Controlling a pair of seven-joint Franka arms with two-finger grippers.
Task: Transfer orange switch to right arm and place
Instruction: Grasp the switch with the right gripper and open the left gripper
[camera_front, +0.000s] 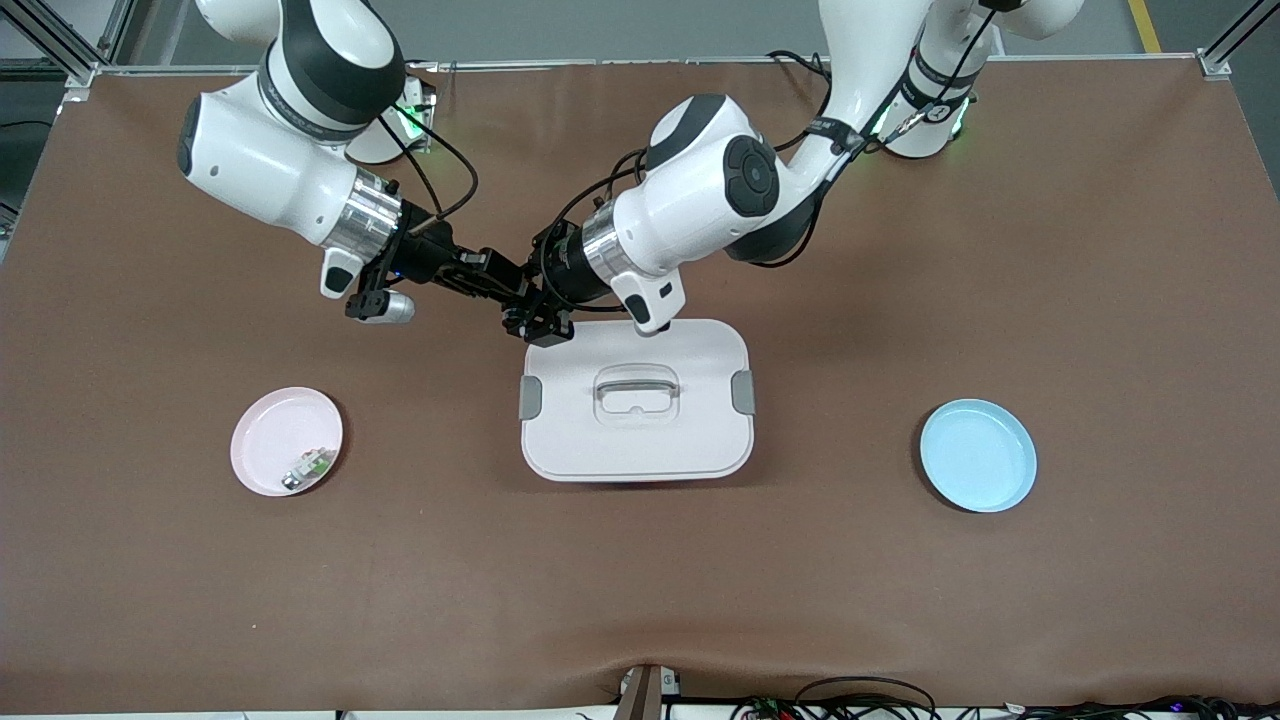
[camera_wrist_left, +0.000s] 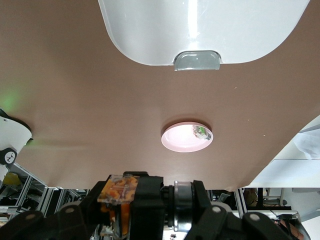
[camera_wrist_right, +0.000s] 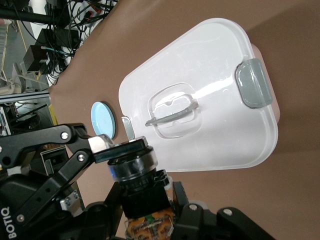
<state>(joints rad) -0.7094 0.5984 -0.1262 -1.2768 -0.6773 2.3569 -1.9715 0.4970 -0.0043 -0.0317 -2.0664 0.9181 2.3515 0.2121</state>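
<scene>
The orange switch (camera_wrist_right: 142, 187), a small black body with a silver ring and an orange end block, hangs in the air between both grippers. My left gripper (camera_front: 530, 318) is shut on it; in the right wrist view its fingers (camera_wrist_right: 82, 150) clamp the switch's ringed head. My right gripper (camera_front: 503, 284) is closing on the black body, its fingers at both sides. In the left wrist view the switch (camera_wrist_left: 145, 202) fills the gap of the left gripper (camera_wrist_left: 150, 207). Both hands meet above the table, by the edge of the white box that lies farther from the front camera.
A white lidded box (camera_front: 690, 440) with grey latches sits mid-table. A pink plate (camera_front: 262, 440) toward the right arm's end holds a small green-white-silver part (camera_front: 310, 465). A blue plate (camera_front: 978, 455) lies toward the left arm's end.
</scene>
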